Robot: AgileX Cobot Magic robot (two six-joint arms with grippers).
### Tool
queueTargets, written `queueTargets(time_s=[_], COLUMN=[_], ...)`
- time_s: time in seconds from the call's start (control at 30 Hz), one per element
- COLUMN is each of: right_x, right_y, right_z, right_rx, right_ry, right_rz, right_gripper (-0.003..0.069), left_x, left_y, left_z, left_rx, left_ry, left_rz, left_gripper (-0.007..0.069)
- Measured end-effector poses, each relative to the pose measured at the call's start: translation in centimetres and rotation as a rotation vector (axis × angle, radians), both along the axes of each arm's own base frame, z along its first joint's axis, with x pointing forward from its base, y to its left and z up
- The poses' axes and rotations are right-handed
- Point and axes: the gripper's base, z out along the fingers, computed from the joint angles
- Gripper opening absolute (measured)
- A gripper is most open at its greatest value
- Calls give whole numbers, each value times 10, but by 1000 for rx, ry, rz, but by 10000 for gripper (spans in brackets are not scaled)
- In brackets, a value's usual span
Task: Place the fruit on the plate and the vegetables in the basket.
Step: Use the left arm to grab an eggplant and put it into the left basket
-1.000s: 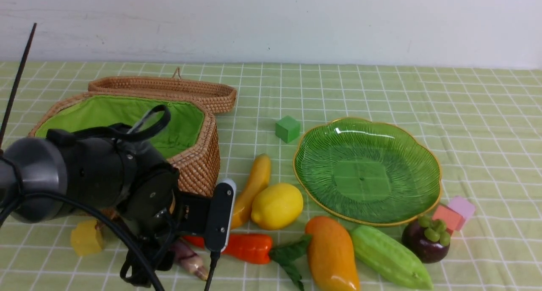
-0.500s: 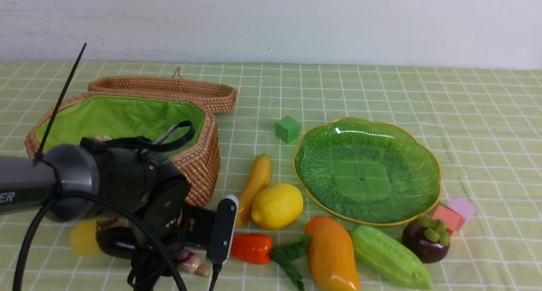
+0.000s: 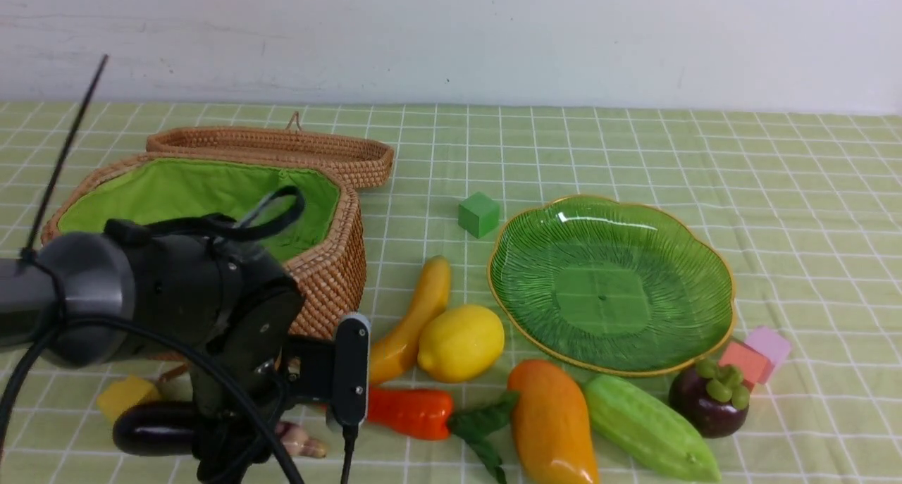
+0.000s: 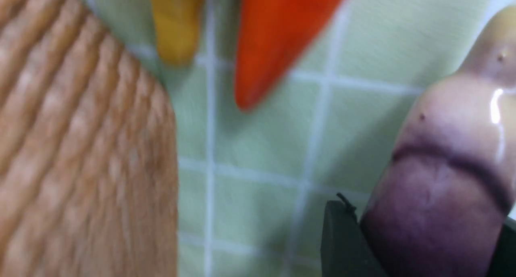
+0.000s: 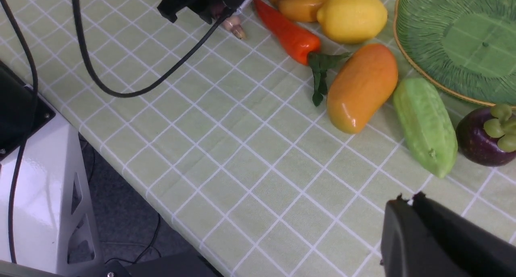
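Observation:
My left gripper point(image 4: 423, 240) is shut on the dark purple eggplant point(image 4: 439, 180), its fingers point(image 4: 342, 240) pressed against both sides. In the front view the eggplant point(image 3: 151, 427) lies low at the front left, beside the wicker basket point(image 3: 331, 280). The banana point(image 3: 412, 322), lemon point(image 3: 461, 343), carrot point(image 3: 412, 412), mango point(image 3: 551, 420), gourd point(image 3: 648, 427) and mangosteen point(image 3: 708, 399) lie on the cloth in front of the green plate point(image 3: 609, 287), which holds nothing. My right gripper point(image 5: 407, 198) is shut and holds nothing, above the cloth near the gourd point(image 5: 425, 126).
Foam cubes lie about: green point(image 3: 479, 214) at the plate's left, yellow point(image 3: 127, 396) by the eggplant, red point(image 3: 745, 361) and pink point(image 3: 768, 343) at the plate's right. The basket's lid point(image 3: 282, 149) lies open behind it. The table's front edge point(image 5: 133, 176) shows in the right wrist view.
My left gripper has closed on the eggplant and the arm has shifted left, carrying the eggplant with it. The other fruit and vegetables have not moved.

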Motion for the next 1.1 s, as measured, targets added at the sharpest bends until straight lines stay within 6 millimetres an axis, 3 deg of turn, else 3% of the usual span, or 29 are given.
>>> queueTargets(time_s=[0.2,0.4,0.6,0.73,0.97,1.1], right_x=[-1,3,7,7,6,7], right_y=[2,5,10,12,12,12], right_z=[5,18,35,42,46,46], right_rx=[38,116,257,315,327,324], right_ry=[-15,-141,-284,-341,-381,-393], right_rz=[10,12,21,32,49,50], right_gripper=[37,42,44,46,52,52], left_x=[-19,-40,-30,-9,40,53], left_y=[7,23,27,25,36,43], left_z=[41,100,150,153,121,107], left_rx=[-69,-119,-127,-38,72,76], left_ry=[-46,-221,-508,-643,-713,-710], left_rz=[34,25,-53,-135,-88,-20], left_gripper=[333,333,333,333,333,333])
